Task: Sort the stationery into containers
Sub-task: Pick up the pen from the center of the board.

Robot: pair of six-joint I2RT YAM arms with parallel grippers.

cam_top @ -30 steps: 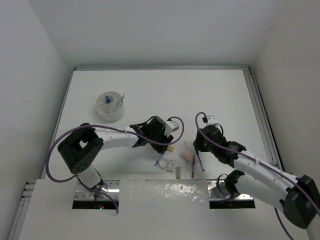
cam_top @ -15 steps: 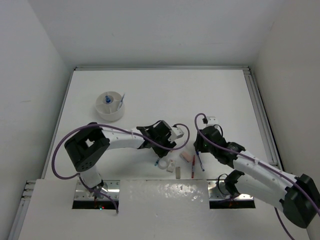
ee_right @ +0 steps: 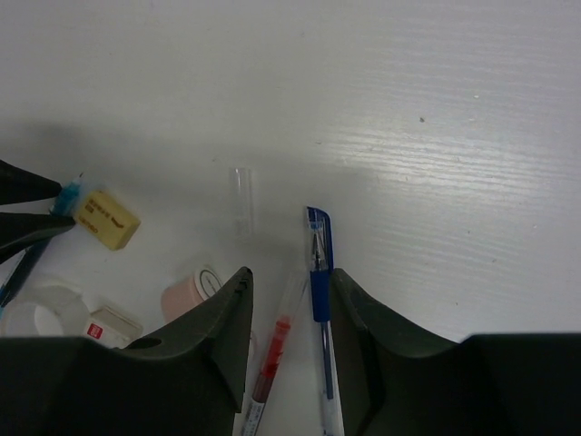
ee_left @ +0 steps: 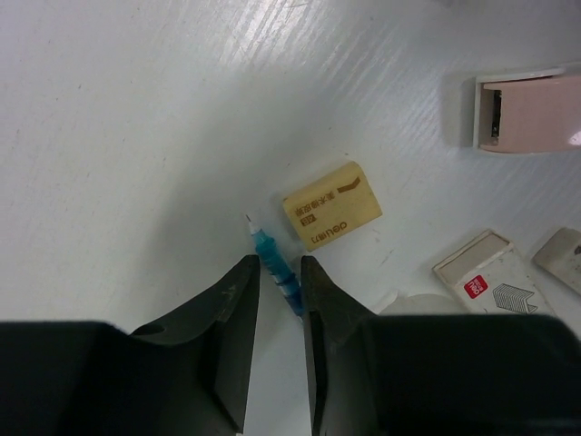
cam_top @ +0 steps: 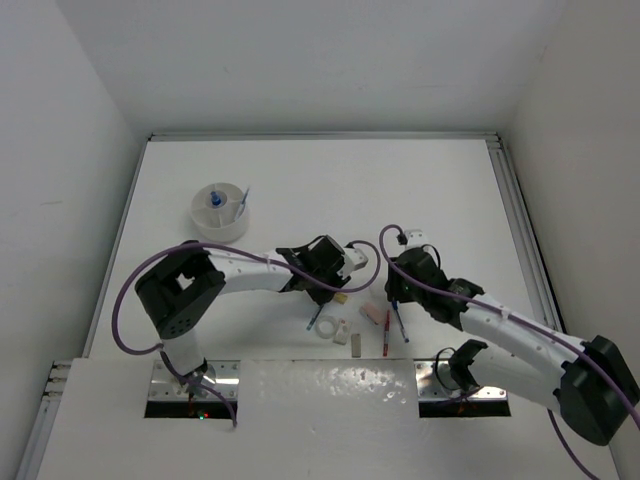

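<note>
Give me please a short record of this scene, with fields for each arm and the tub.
left fingers: astride the light blue pen, beside the tan block; grip not certain
right fingers: open above red pen and dark blue pen, holding nothing
tub: holds blue-capped bottle and another pen
loose on table: pink stapler, white eraser, tape ring

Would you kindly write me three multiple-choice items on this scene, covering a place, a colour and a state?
1. The blue-capped bottle sits: A inside the white tub; B beside it; C under it.
2. Pens beneath the right gripper are: A green and black; B red and blue; C both red.
3. The left gripper is: A wide open; B closed on nothing; C closing on a thin blue pen.
Answers: A, it stands within the rim; B, a red pen and a blue pen lie there; C, its jaws are closing around that pen.
</note>
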